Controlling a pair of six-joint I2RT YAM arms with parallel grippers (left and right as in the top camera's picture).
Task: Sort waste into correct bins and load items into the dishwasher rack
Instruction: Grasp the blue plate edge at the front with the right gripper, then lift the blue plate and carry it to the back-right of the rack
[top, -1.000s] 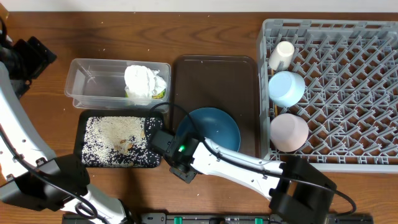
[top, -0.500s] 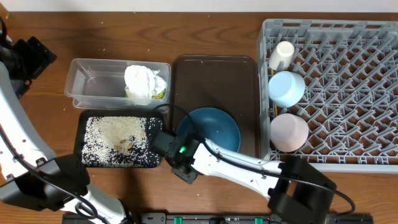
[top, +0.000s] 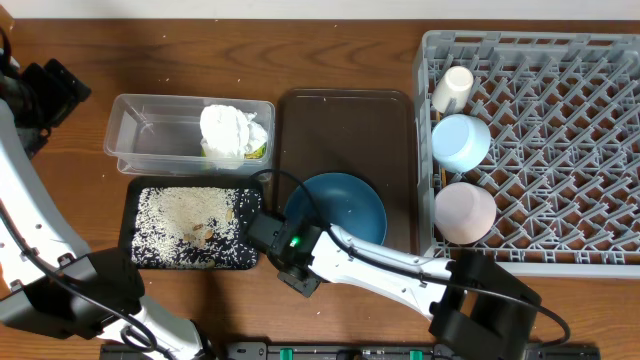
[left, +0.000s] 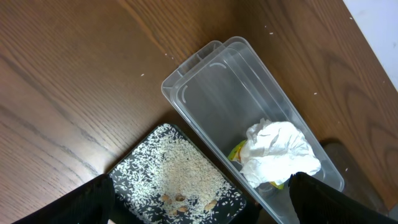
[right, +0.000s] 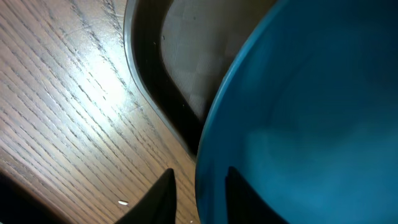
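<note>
We see right gripper (right: 200, 179) straddling the dark-blue plate (right: 298, 124) rim, not clamped yet; left gripper (left: 199, 186) released, empty.

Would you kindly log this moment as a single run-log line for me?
right gripper: astride dark-blue plate rim, not clamped | left gripper: open, empty | rack: cup, dish, bowl loaded

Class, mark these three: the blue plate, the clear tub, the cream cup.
blue plate (top: 345, 205), overhead view, centre of its inner surface
clear tub (top: 150, 135), overhead view, bare floor at its left end
cream cup (top: 452, 92), overhead view, its side wall
</note>
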